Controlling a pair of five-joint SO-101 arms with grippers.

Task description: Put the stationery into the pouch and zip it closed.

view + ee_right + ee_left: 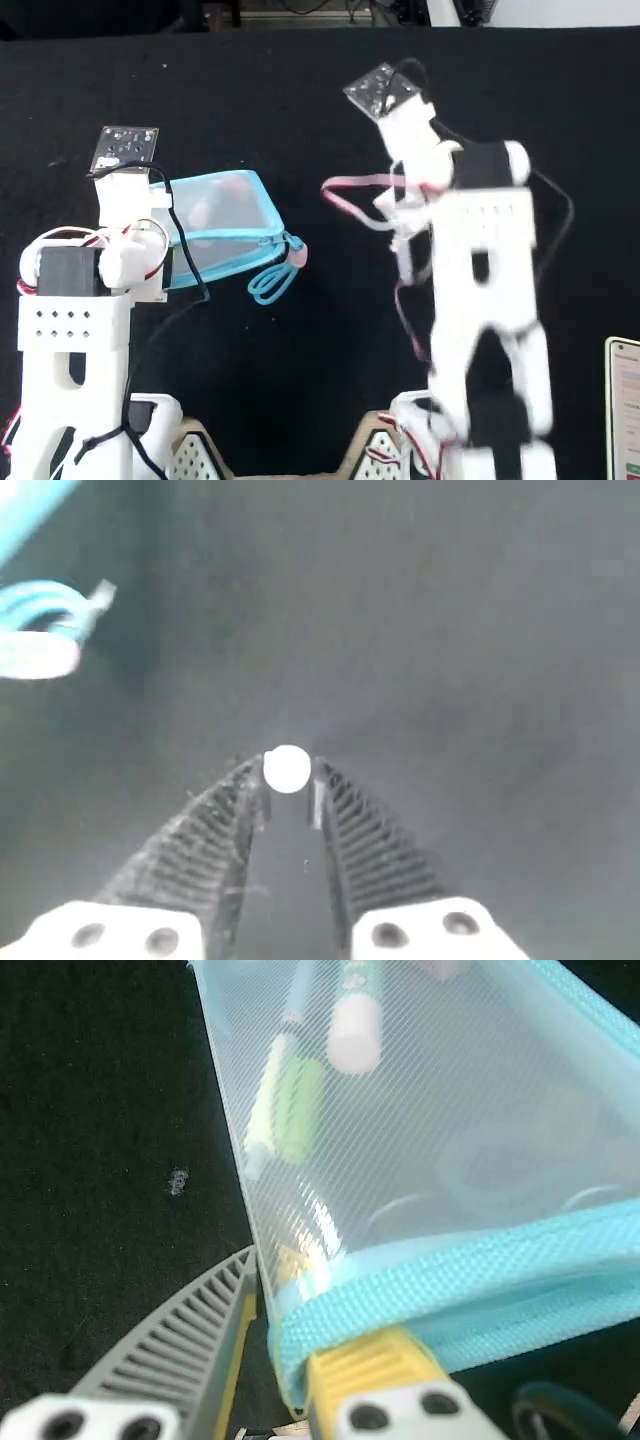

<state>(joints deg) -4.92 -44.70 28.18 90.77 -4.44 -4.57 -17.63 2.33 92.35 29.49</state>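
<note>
Left arm stands at lower left of the high view. Left gripper is clamped on the pouch, its yellow finger pressed on the turquoise woven edge band and its grey ribbed finger on the other side. The pouch sits left of centre on the black table, just right of the left arm. It is a flat bag of see-through whitish mesh with turquoise trim all round. Through the mesh in the left wrist view: a green highlighter, a white-capped marker beside it, and a blue pen near the frame's upper edge. Cannot tell if the zip is open or closed. A turquoise cord loop hangs off the pouch's lower right corner, with a pinkish tab just above it. Both also show at the upper left of the right wrist view. Right arm stands right of centre, well apart from the pouch. Right gripper has its ribbed fingers almost together, pinching a small white round piece at the tips over bare black table. A white-edged flat item lies at the far right edge.
</note>
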